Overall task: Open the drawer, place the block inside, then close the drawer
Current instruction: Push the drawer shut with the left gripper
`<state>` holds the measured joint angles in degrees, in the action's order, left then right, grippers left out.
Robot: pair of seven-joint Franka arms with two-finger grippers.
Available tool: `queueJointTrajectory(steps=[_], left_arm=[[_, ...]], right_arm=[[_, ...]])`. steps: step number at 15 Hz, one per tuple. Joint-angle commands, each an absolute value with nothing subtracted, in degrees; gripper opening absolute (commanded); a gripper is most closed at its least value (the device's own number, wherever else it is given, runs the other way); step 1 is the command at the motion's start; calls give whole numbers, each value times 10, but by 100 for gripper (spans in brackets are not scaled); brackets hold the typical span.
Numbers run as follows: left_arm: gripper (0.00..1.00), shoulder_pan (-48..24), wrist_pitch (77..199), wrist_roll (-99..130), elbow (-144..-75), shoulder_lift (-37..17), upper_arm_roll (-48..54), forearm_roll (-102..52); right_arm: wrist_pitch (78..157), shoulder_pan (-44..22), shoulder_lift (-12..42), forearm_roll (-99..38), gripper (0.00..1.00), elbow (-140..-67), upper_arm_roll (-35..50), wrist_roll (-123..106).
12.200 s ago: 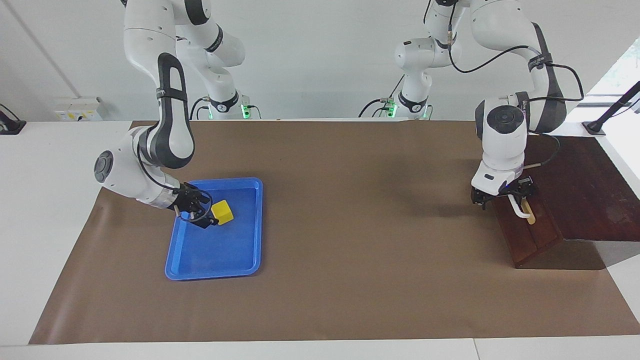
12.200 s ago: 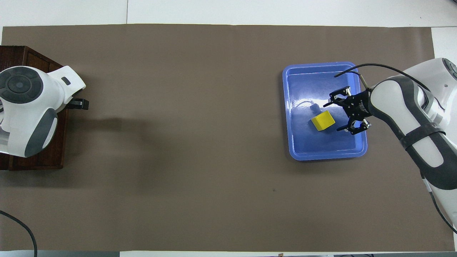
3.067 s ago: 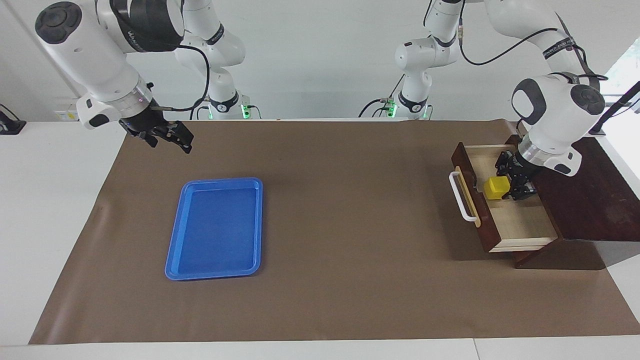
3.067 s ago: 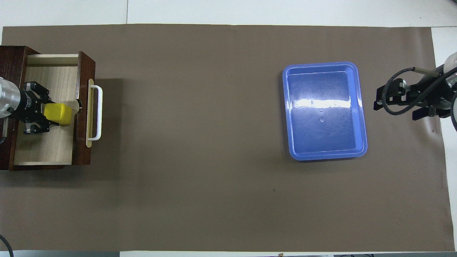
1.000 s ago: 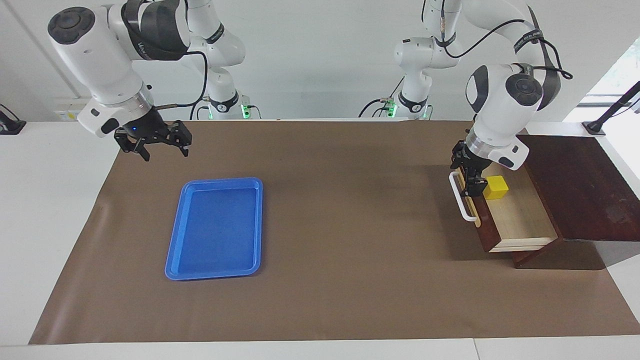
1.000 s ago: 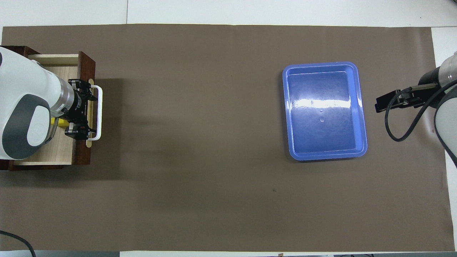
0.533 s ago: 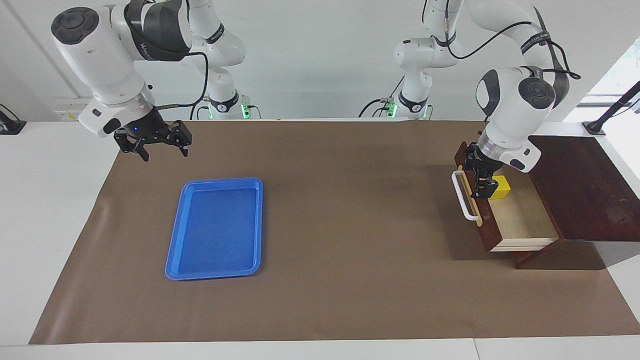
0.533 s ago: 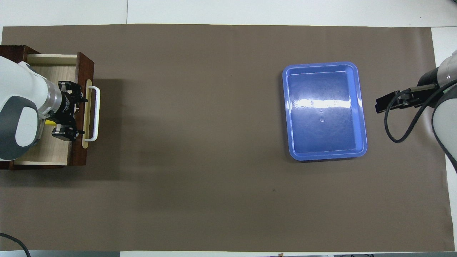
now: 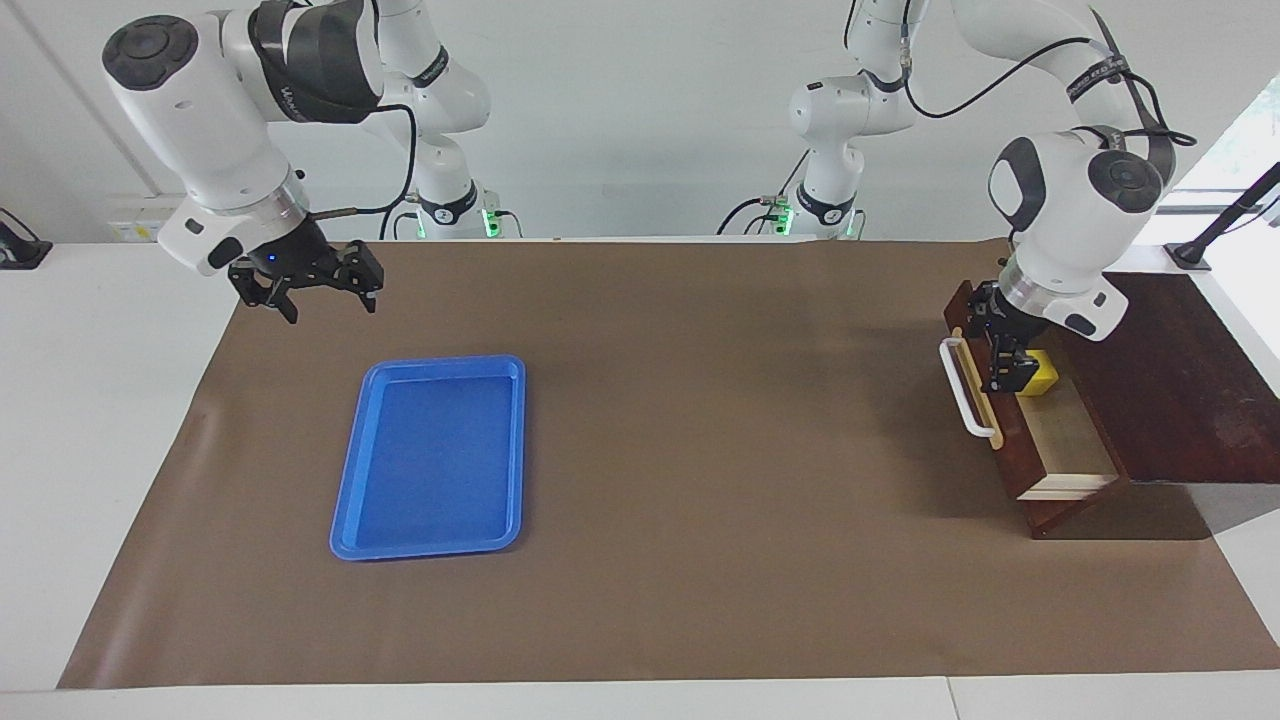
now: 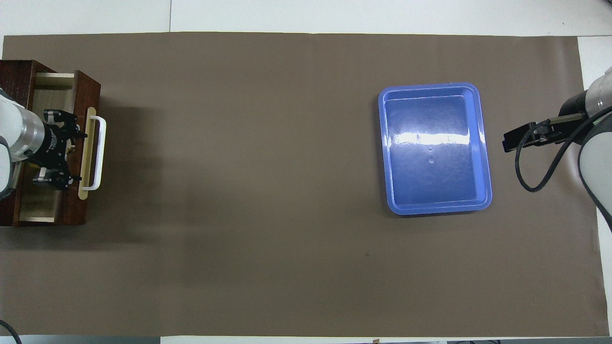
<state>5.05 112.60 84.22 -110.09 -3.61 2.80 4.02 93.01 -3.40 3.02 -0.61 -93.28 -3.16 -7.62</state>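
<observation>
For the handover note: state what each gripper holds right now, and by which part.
Nothing is held. The left gripper is open at the drawer front's top edge, beside the yellow block; the right gripper waits open, empty.

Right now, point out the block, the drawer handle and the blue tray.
block [image 9: 1041, 376], facing view, on its yellow side face inside the drawer.
drawer handle [image 9: 966, 403], facing view, on the middle of the white bar.
blue tray [image 9: 434, 459], facing view, on its bare floor.

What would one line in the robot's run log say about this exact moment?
stage: closing drawer, partly open | block: inside drawer | left gripper: open, at drawer front | right gripper: open, waiting | blue tray: empty
</observation>
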Motion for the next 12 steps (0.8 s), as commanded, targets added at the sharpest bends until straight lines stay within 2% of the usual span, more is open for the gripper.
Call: queueJointTrajectory(steps=[1,12], left_arm=[[100,76,1137,819,-1120,-24,29,55],[100,127,1142,780,-1121,-21,29,54]], right_arm=[[940,-29,18,4,100,-950,-28,-94],[940,-29,17,4,100,-951,-28,-93]])
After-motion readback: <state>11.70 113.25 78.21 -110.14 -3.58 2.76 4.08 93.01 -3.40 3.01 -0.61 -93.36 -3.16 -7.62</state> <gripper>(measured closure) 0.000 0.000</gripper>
